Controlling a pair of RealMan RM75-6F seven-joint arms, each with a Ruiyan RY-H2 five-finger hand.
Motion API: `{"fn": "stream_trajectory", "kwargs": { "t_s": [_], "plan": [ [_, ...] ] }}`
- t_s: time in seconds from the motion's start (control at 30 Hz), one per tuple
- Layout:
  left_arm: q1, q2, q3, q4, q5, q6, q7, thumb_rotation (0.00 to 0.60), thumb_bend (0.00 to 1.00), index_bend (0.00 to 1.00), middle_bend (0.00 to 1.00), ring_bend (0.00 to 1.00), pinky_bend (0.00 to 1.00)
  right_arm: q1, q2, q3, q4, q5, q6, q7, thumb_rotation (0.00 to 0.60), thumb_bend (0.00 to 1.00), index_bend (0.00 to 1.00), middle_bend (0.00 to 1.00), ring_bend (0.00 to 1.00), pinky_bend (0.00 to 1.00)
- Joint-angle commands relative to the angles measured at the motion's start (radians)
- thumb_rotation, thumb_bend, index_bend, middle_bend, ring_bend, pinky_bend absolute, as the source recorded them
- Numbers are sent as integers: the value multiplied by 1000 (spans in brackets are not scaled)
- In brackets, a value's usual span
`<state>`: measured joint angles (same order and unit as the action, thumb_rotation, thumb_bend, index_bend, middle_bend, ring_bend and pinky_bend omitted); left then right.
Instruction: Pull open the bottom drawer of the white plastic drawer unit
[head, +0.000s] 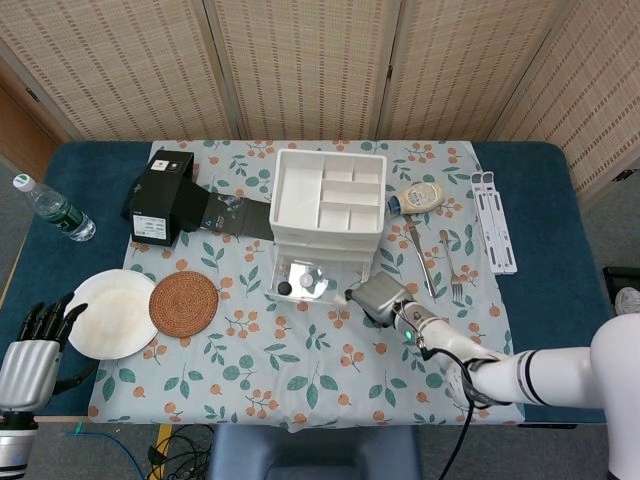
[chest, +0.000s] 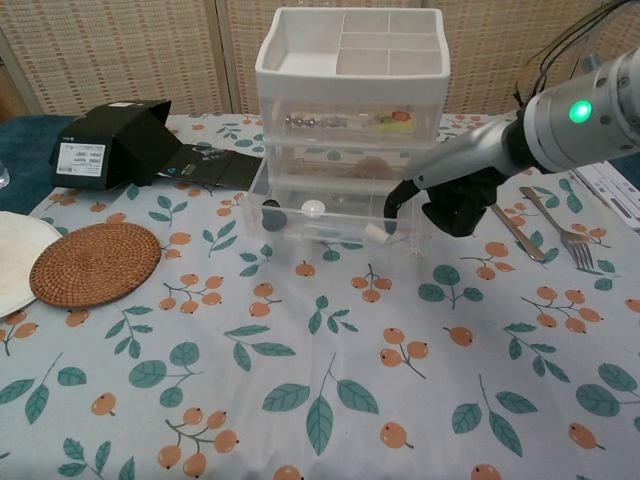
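A: Right hand (chest: 455, 200), dark fingers (chest: 398, 205) curling over the front right corner of the clear bottom drawer (chest: 335, 220) of the white plastic drawer unit (chest: 350, 110). Hooking the drawer's front edge, no full wrap visible.

B: Drawer position?

A: Sitting pulled out in front of the unit, small items lying inside: a dark round piece, a white cap. Unit standing mid-table on the floral tablecloth (chest: 320, 380).

B: Left hand?

A: Left hand (head: 30, 350) hanging well left of the unit, over the table's blue left end, fingers apart, holding nothing.

B: Surroundings?

A: Round woven rattan coaster (chest: 96, 262) lying left of the unit; black cardboard box (chest: 115, 142) sitting further back left. Metal fork (chest: 560, 228) lying right of the unit, past the right hand.
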<state>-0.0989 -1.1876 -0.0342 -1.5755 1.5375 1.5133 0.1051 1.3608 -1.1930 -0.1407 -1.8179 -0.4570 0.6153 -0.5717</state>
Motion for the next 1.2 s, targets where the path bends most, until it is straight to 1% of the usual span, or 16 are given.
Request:
{"fn": "stream_trajectory", "kwargs": {
  "t_s": [0.03,0.5,0.67,0.87,1.2],
  "plan": [
    [0,0,-1,-1,0,0,1,600,170,142,71,110,70,5,-8,1,8,-4,-2,14,600,959,179,935,1000,1000],
    [2,6,-1,-5,-3,2,1,600,169,142,71,110,70,6,-34,23,45,-43,-9,91,600,959,179,934,1000,1000],
    [2,5,0,-4,-5,-1,3,600,169,142,70,110,70,4,-11,10,25,-58,-14,106,600,959,179,933,1000,1000],
    [-2,1,0,-4,-2,-6,7,600,170,142,71,110,70,3,20,-5,0,-62,-46,138,600,959,179,934,1000,1000],
    [0,4,0,-11,-4,-2,14,600,169,142,70,110,70,11,-9,10,51,-77,-92,202,600,960,179,934,1000,1000]
  ]
}}
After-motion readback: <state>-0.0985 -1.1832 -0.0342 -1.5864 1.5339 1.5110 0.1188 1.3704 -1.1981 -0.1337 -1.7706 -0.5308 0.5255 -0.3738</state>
